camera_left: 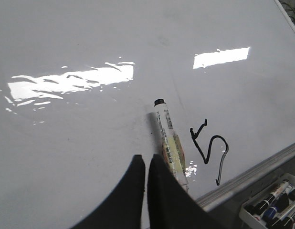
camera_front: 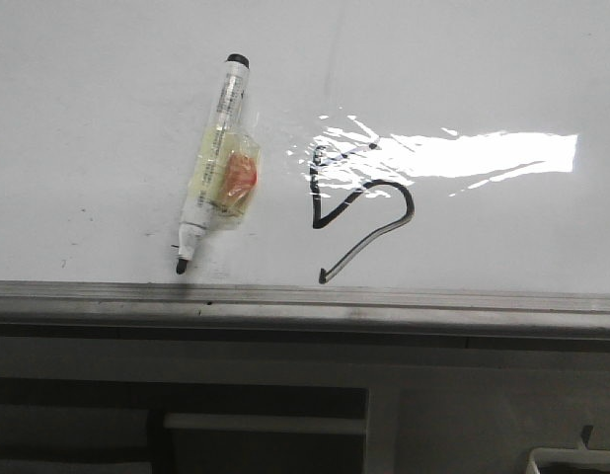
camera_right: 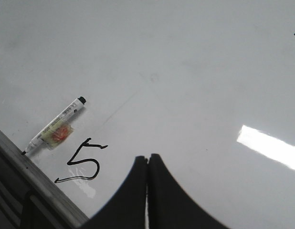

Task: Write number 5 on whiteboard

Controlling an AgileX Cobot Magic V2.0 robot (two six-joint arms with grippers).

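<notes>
Nearest me in the front view I see the grey aluminium edge strip [camera_front: 305, 296] along the near side of the large glossy white whiteboard [camera_front: 483, 79]. Just past that strip lies a white marker pen with a black tip, a black end cap and a yellowish tape wrap with an orange patch [camera_front: 218, 163], flat on the board with its tip toward the strip. Just to its right sits the thin black hand-drawn number 5 [camera_front: 359, 212], its tail ending close to the strip and its top running into a bright glare patch [camera_front: 453, 156]. Neither arm shows in the front view. My left gripper [camera_left: 146, 164] hangs above the board close to the pen, its black fingers pressed together on nothing. My right gripper [camera_right: 147, 164] hovers over bare board beyond the 5, likewise closed and empty.
</notes>
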